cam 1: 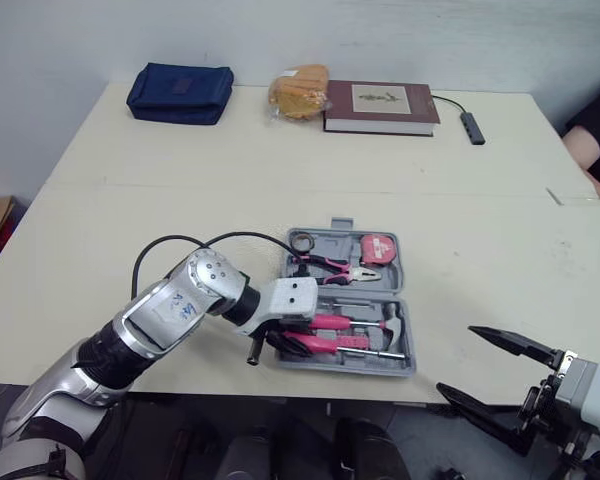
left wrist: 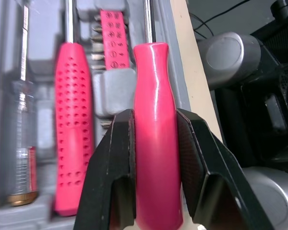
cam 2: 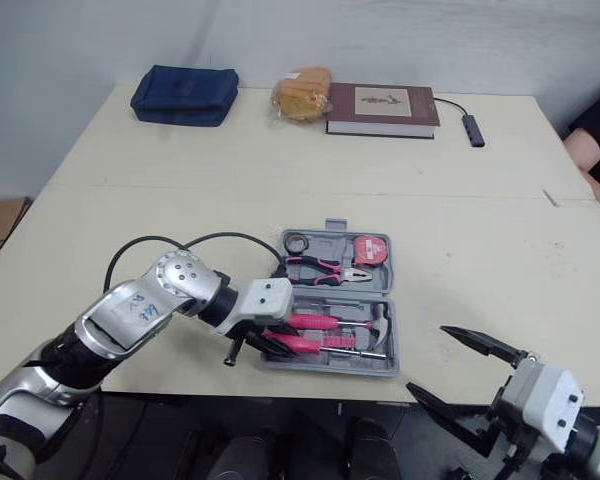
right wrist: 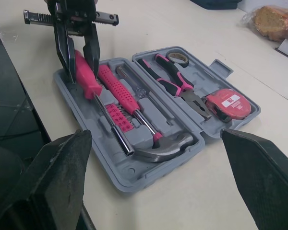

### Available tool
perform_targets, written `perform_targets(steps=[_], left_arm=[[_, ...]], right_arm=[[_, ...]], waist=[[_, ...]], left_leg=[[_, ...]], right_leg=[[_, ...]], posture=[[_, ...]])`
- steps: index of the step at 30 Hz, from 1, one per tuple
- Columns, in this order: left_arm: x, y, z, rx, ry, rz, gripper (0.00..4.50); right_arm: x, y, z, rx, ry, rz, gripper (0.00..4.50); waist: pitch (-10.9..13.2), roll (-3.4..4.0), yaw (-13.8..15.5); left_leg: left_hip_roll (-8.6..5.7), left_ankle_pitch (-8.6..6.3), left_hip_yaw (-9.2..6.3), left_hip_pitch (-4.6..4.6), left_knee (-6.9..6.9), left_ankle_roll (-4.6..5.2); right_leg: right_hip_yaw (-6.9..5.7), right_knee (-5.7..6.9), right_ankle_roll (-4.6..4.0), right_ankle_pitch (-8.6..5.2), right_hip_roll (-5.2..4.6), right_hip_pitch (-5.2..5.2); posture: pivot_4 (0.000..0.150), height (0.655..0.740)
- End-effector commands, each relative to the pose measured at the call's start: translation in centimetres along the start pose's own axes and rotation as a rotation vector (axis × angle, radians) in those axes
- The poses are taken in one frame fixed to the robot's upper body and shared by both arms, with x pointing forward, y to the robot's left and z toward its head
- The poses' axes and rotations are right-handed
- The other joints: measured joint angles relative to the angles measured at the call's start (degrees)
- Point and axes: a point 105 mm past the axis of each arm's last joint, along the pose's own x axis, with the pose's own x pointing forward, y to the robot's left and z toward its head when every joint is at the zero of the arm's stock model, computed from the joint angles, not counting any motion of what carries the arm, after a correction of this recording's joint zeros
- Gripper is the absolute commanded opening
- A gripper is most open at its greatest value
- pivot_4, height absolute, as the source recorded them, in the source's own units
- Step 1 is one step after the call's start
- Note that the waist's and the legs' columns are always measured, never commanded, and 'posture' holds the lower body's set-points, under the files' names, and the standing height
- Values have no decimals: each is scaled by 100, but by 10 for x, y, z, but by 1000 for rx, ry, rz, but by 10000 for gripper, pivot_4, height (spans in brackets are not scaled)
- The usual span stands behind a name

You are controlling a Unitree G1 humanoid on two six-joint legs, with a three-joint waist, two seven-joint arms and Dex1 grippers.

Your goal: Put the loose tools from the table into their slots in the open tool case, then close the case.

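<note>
While the left gripper is clamping its two black fingers around the smooth pink handle of a screwdriver, that tool is lying along the outermost channel of the open tool case, the channel nearest the front edge of the table. It seems to be sitting in the slot, though the views are not showing whether it is fully seated. Just beside it, a hammer with a dotted pink handle is resting in its own slot, and a pink strip of bits is showing between the two shafts. The hammer's head is lying at the far end of its own shaft. In the lid half, pliers, a tape measure and a small roll of tape are sitting in their recesses. The right gripper is hovering off the table's front edge, well apart from the case, its fingers spreading wide and holding nothing.
</note>
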Motion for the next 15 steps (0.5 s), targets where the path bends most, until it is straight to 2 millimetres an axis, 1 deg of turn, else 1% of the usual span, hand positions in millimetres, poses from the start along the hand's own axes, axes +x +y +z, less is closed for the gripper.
perform_targets(steps=[1, 6, 15], left_arm=[[-3, 0, 9, 17, -9, 8, 5291], [5, 4, 7, 1, 6, 29, 5291], [11, 0, 5, -16, -16, 15, 5291]], right_arm=[[-2, 4, 10, -44, -15, -4, 45000], [-4, 5, 10, -43, -11, -1, 45000], [-5, 4, 8, -46, -5, 0, 45000]], waist=[[0, 0, -2], [0, 0, -1], [0, 0, 0]], left_leg=[[0, 0, -1, 0, 0, 0], [1, 0, -2, 0, 1, 1], [1, 1, -2, 1, 2, 1]], right_leg=[[0, 1, 0, 0, 0, 0], [0, 1, 0, 0, -1, 0], [0, 1, 0, 0, -2, 0]], posture=[[1500, 7400], [1500, 7400], [1500, 7400]])
